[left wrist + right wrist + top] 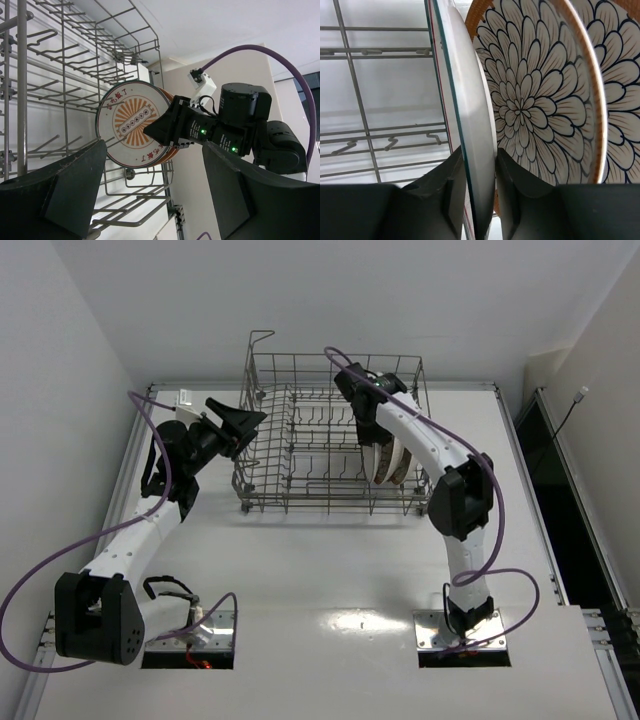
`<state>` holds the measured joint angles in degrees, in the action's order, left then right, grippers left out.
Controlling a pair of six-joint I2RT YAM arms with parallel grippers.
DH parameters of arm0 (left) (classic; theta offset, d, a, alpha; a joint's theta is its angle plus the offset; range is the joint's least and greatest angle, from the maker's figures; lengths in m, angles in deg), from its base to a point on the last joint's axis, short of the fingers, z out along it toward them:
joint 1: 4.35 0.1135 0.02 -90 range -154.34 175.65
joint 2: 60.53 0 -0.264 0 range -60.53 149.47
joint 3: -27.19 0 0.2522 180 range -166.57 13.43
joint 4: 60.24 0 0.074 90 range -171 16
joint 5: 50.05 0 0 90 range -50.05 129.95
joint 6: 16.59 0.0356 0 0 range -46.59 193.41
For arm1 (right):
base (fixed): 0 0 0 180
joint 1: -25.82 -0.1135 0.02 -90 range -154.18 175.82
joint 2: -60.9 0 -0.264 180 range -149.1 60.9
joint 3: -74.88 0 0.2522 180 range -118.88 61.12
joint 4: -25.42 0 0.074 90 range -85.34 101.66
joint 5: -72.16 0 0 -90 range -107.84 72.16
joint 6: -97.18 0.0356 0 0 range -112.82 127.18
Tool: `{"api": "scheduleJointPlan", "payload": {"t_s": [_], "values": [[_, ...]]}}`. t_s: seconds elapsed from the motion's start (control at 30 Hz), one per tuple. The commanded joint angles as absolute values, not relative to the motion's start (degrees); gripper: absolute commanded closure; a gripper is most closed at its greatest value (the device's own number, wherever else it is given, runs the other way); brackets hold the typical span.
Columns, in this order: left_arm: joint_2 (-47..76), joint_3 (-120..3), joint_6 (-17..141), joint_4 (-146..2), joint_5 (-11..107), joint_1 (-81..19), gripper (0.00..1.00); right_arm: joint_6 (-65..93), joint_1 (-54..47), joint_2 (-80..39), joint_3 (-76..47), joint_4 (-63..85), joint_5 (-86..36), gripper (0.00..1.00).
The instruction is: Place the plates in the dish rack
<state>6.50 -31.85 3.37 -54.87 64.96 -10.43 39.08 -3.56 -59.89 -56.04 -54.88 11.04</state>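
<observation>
The dish rack (330, 502) stands at the back middle of the table. My right gripper (372, 435) reaches into its right part and is shut on the rim of the white-rimmed plate with the orange sunburst centre (127, 122), held upright on edge. In the right wrist view my right gripper (479, 165) has a finger on each side of that plate's rim (470, 125). Two brown-rimmed petal-pattern plates (530, 105) (620, 60) stand upright just right of it. My left gripper (245, 425) is open and empty just outside the rack's left side (65, 85).
Upright tines (380, 132) fill the rack's left and middle parts. A raised wire loop (260, 338) stands at the rack's back left corner. White walls close in the table at the back and both sides.
</observation>
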Motion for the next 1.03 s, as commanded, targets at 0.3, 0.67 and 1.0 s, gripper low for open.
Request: {"api": "scheduleJointPlan", "payload": {"t_s": [0.3, 0.67, 1.0], "values": [[6.4, -31.6, 5.0, -57.5, 64.1, -10.8, 0.25, 37.9, 1.1, -53.0, -69.2, -58.6, 0.6, 0.17], [7.0, -32.1, 7.9, -57.6, 63.1, -10.8, 0.19, 23.5, 5.7, -37.4, -60.0, -43.7, -29.0, 0.00], [7.6, -39.9, 28.6, -71.9, 55.2, -10.8, 0.10, 23.9, 9.0, -17.7, -38.0, -33.9, -24.9, 0.00]]}}
